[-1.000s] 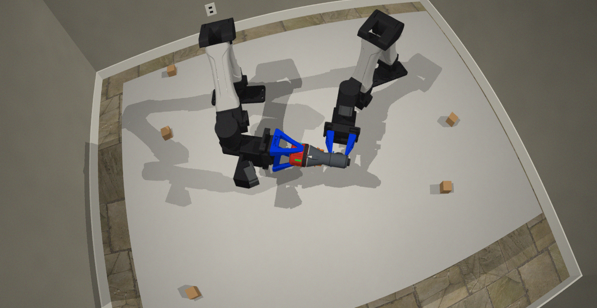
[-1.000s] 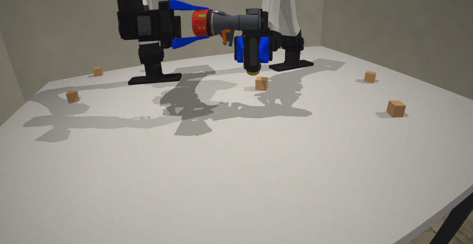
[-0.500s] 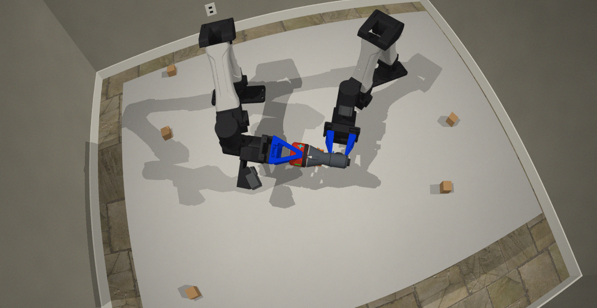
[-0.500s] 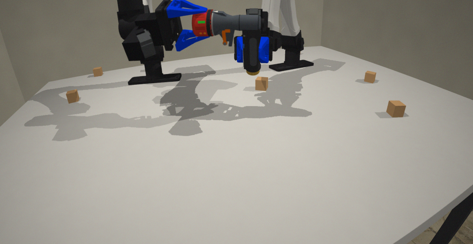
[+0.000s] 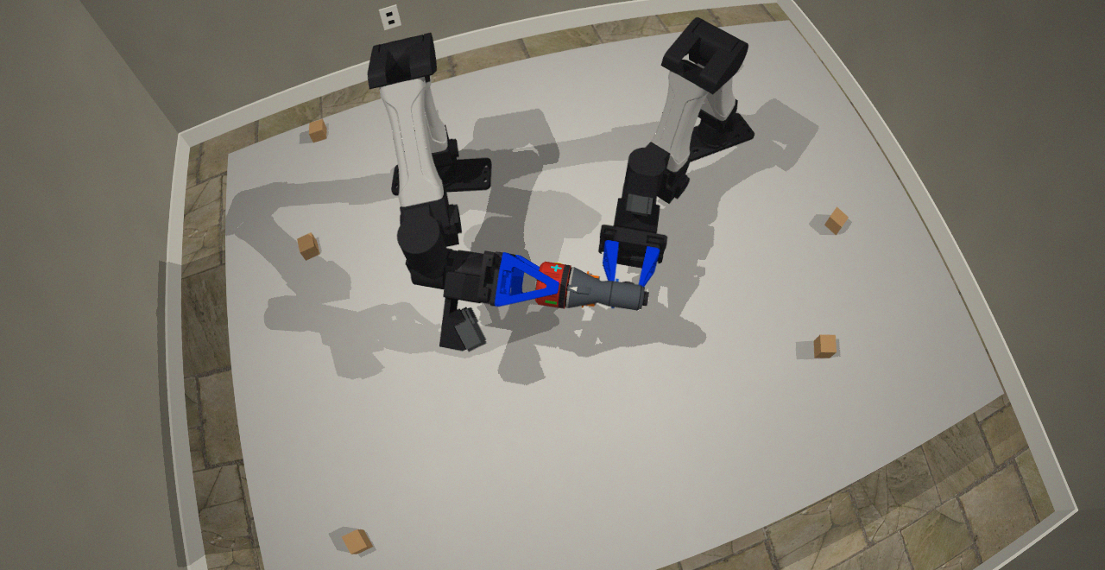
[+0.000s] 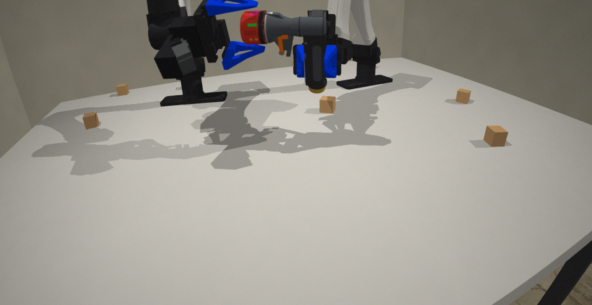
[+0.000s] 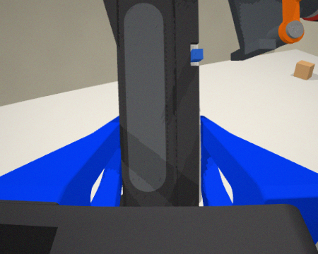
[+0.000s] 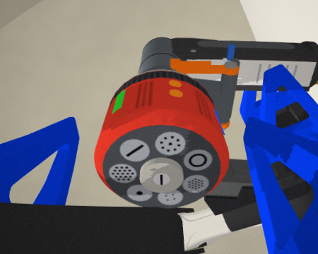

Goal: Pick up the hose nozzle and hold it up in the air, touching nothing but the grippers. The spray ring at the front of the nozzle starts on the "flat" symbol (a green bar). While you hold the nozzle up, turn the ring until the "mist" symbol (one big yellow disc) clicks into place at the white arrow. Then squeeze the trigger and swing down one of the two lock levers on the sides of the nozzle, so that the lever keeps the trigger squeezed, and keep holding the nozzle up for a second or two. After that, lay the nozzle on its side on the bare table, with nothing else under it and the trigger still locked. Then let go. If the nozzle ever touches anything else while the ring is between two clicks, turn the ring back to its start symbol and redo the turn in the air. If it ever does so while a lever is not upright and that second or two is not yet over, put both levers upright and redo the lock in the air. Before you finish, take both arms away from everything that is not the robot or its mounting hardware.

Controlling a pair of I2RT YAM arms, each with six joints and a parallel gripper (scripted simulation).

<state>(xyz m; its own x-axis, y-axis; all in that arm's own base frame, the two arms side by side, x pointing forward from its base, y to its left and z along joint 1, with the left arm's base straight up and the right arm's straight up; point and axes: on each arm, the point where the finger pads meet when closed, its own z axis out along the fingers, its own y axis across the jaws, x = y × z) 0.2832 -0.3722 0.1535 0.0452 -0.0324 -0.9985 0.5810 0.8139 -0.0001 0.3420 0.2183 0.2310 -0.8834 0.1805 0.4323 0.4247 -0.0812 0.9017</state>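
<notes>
My left gripper [image 5: 628, 283] [image 6: 315, 61] [image 7: 161, 125] is shut on the black handle of the grey nozzle [image 5: 624, 294] [image 6: 285, 26] [image 8: 157, 58], held in the air with the barrel roughly level. My right gripper [image 6: 260, 26] [image 8: 161, 127] is open, its fingers on either side of the red ring [image 5: 546, 266] [image 6: 246, 32] [image 8: 162, 113]. The green bar [image 6: 252, 25] [image 8: 119, 101] faces the exterior view; a magenta symbol [image 6: 252, 13] shows near the white arrow [image 6: 269, 12]. The arrow is hidden in the right wrist view. An orange lever [image 6: 281, 44] [image 7: 290, 17] [image 8: 198, 67] hangs beside the trigger [image 6: 289, 46].
Several wooden cubes stand on the white table [image 5: 618, 427] [image 6: 289, 220]. One cube [image 6: 327, 104] appears just beyond and below the handle in the exterior view. Others [image 5: 824, 345] [image 6: 495, 136] stand toward the picture's right. The two grippers are close together around the nozzle.
</notes>
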